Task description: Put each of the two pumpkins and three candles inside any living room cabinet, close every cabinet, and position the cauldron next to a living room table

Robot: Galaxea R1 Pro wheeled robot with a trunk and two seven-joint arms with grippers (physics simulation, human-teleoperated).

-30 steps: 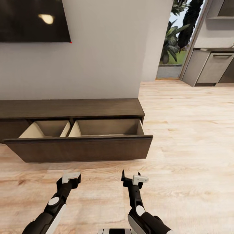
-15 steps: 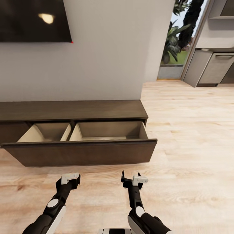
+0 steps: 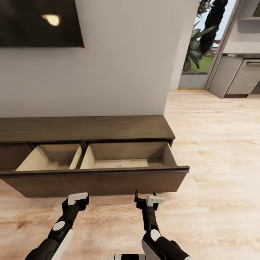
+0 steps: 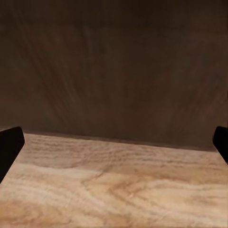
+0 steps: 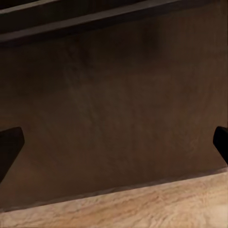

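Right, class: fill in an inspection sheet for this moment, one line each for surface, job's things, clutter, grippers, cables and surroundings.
Surface: light wooden floor, bare in front of the robot.
Job's things: dark-brown cabinet against the wall, its wide drawer pulled open; two pale compartments, no pumpkin or candle seen in them.
Clutter: nothing seen.
Grippers: left gripper and right gripper both open, holding nothing, facing the drawer front.
Cables: nothing seen.
Surroundings: dark screen on the wall, plants outside, grey kitchen units to the right.
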